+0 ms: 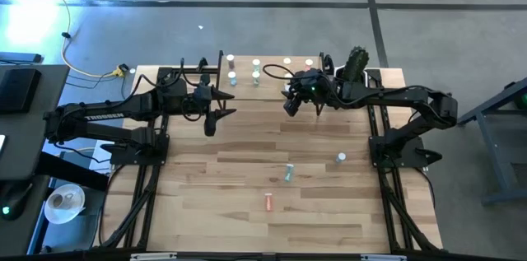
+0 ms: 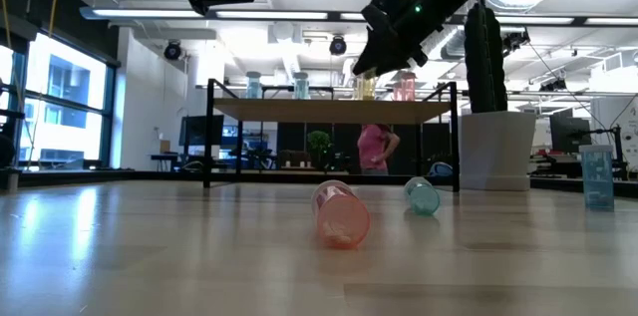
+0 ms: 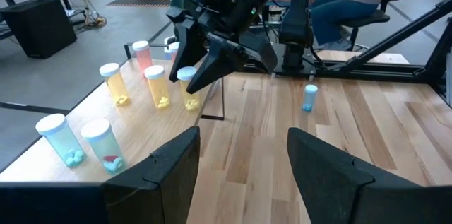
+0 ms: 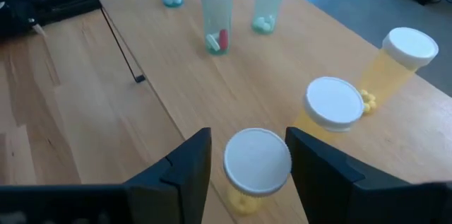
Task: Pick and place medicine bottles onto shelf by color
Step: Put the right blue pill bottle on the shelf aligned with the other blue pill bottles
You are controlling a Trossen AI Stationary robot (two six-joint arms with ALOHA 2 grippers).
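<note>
The light-wood shelf (image 1: pixel 272 72) stands at the table's far edge and carries several upright bottles: blue ones (image 3: pixel 60 139), yellow ones (image 3: pixel 157 86) and a pink one (image 3: pixel 142 54). My right gripper (image 4: pixel 247 160) is open above the shelf, one finger on each side of a yellow bottle (image 4: pixel 257 162) that stands on its base. My left gripper (image 3: pixel 244 160) is open and empty in the air, near the shelf's left end (image 1: pixel 212 121). On the table a pink bottle (image 1: pixel 268 202) and a green bottle (image 1: pixel 289 172) lie on their sides. A blue bottle (image 1: pixel 341 158) stands upright. My right gripper comes slanting down from above, with one finger on each side of the yellow bottle's white cap (image 4: pixel 257 157). I cannot tell whether the fingers touch it. The bottle stands upright on the shelf board.
A white pot with a cactus (image 1: pixel 356 65) stands just right of the shelf. Two more yellow bottles (image 4: pixel 332 107) (image 4: pixel 399 58) stand close beside my right gripper. People show in the room beyond the table (image 2: pixel 376 147).
</note>
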